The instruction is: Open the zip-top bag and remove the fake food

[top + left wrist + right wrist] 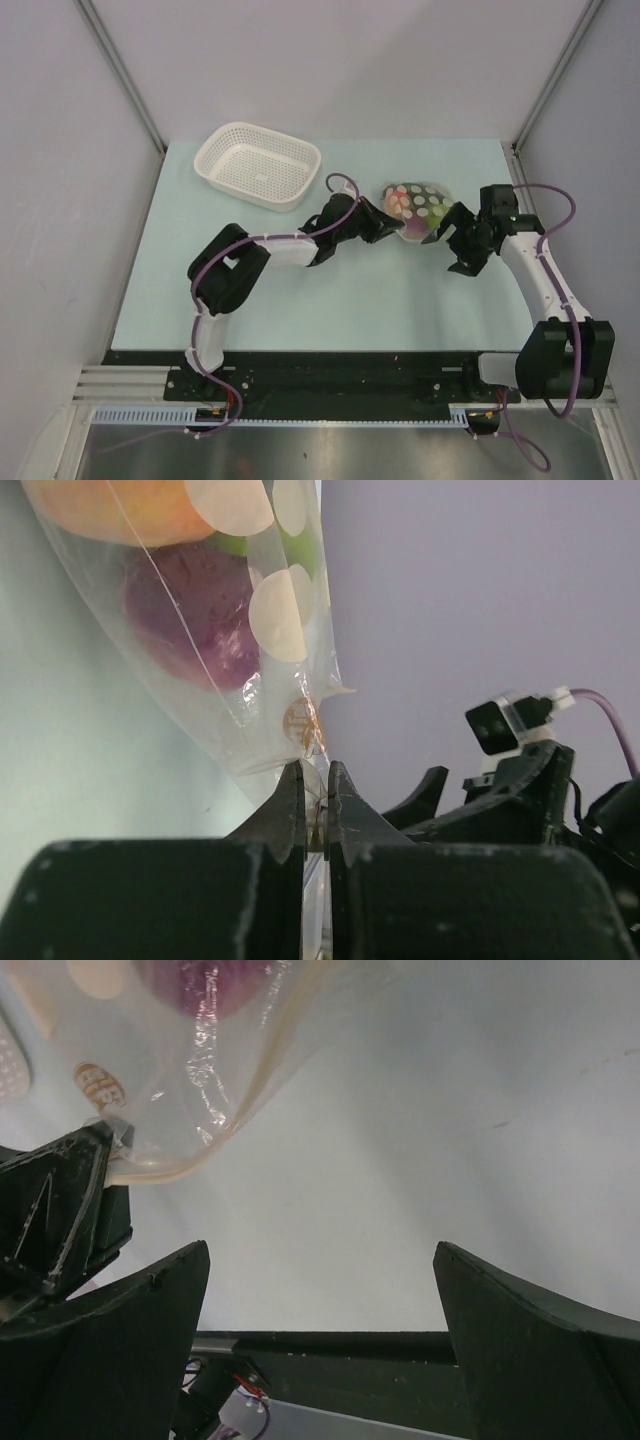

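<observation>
Left gripper [315, 777] pinches the zip-top bag [418, 206] above the table; right gripper [320, 1260] gapes wide alongside.

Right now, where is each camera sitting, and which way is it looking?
Top camera: high behind the arms, looking down on the table; both whole arms show, plus the white basket and the zip-top bag.
Left wrist camera: on the left arm, looking along the left gripper, shut on the bag's edge; the fake food shows inside.
Right wrist camera: on the right arm, looking out through the open right gripper at the table and bag.
Shared: both wrist views show the left gripper pinching the bag.
</observation>
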Robot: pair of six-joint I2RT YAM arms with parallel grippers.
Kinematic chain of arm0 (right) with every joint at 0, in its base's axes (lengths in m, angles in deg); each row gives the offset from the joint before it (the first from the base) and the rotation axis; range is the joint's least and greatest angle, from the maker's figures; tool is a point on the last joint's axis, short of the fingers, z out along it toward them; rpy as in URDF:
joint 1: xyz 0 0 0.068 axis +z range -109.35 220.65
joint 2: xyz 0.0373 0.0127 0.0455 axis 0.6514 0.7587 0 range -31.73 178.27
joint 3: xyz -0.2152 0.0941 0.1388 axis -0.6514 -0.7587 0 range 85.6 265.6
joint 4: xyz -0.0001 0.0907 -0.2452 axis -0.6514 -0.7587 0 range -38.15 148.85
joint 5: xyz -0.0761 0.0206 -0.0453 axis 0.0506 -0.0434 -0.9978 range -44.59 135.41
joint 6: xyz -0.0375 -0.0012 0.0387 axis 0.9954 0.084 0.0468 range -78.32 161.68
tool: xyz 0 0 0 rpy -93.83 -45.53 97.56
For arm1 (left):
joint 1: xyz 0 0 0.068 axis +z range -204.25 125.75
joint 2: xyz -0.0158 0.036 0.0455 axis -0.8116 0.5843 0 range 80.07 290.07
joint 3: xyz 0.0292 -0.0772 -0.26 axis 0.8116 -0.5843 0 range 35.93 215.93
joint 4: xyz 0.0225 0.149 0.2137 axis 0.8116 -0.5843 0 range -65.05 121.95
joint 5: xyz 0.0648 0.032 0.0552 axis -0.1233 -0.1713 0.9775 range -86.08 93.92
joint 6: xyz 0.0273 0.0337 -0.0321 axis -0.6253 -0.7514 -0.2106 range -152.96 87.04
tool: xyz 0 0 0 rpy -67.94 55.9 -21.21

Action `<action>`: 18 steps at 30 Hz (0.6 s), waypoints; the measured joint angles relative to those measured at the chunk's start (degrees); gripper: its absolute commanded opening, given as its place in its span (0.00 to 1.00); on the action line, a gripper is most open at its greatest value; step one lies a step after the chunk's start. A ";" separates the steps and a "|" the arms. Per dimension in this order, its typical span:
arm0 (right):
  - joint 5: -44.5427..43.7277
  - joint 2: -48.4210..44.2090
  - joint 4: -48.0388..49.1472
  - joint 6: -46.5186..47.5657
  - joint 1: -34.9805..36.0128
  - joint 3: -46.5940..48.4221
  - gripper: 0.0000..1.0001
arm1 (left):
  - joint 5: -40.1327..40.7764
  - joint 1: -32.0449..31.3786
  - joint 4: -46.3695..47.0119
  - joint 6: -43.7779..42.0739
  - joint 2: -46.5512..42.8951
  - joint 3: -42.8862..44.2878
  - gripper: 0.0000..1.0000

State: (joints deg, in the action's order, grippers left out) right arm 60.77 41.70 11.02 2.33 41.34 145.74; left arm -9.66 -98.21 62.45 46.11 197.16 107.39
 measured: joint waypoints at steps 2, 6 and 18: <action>0.20 -0.02 0.92 -1.55 -0.44 -2.32 1.00 | -0.37 -0.79 0.28 0.31 -0.02 -0.66 0.00; 1.31 0.04 2.82 -2.64 -0.92 -3.98 1.00 | -1.60 -1.77 0.07 1.20 -1.22 -2.82 0.02; 4.13 7.19 10.32 -2.89 -1.22 -4.15 0.93 | -6.60 -2.16 0.48 3.02 -8.28 -11.26 0.14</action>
State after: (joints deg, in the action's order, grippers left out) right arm 64.90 48.89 21.33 -0.55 40.11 141.59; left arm -16.26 -100.38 62.93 49.13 188.88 96.13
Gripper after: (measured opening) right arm 0.933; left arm 0.137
